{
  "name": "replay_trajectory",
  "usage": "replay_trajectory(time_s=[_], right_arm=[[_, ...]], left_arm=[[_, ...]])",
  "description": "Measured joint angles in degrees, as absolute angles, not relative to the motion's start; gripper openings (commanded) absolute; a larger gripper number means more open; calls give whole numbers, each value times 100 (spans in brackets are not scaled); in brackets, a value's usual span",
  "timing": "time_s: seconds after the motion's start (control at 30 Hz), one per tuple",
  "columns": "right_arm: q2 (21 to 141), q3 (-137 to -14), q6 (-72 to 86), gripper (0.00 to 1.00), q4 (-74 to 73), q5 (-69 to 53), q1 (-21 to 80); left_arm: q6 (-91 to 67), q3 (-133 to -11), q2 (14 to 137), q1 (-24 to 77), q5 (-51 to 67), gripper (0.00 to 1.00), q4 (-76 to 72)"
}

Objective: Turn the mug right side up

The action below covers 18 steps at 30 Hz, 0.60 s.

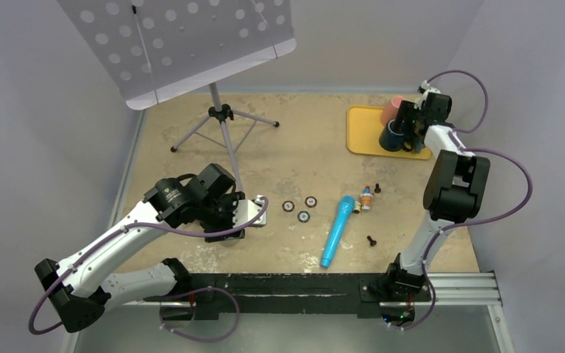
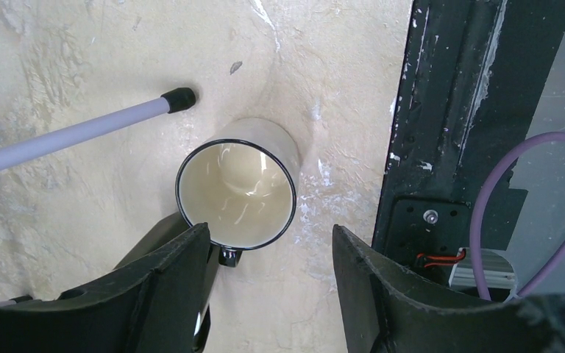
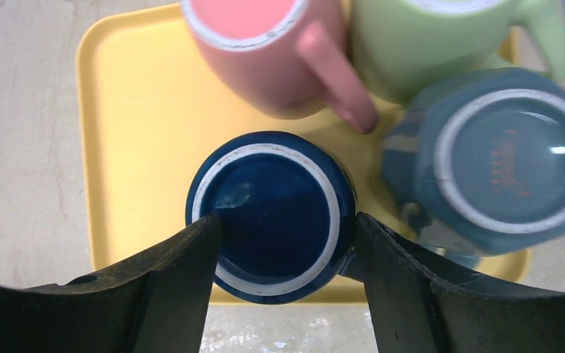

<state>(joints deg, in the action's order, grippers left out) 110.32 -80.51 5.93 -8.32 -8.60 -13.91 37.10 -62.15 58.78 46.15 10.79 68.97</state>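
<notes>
A dark blue mug (image 3: 272, 213) stands upside down, base up with a white ring, at the near edge of a yellow tray (image 3: 140, 125). My right gripper (image 3: 287, 218) is open over it, not yet closed; it also shows in the top view (image 1: 406, 131) over the blue mug (image 1: 393, 137). A cream enamel mug (image 2: 235, 193) with a black rim stands upright on the table, mouth up, its handle by my left finger (image 2: 169, 287). My left gripper (image 2: 270, 229) hangs open above it, not touching, and shows in the top view (image 1: 254, 213).
On the tray (image 1: 364, 132) a pink mug (image 3: 265, 51), a green mug (image 3: 427, 44) and a teal mug (image 3: 500, 162) crowd the blue one. A music stand (image 1: 221, 114) stands at the back left, one leg (image 2: 73, 132) near the cream mug. A blue microphone (image 1: 337, 230), discs (image 1: 303, 209) and small parts (image 1: 366, 198) lie mid-table.
</notes>
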Motion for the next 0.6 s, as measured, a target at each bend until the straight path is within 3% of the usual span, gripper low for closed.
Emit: replay_trajectory(time_s=[0.33, 0.6], right_arm=[[10676, -7863, 449, 88, -1249, -1763, -749], [10556, -8302, -1122, 88, -2235, -2217, -836]], left_arm=[[3715, -6233, 5863, 4615, 1090, 66, 6917], [3741, -6233, 5800, 4615, 1096, 66, 6917]])
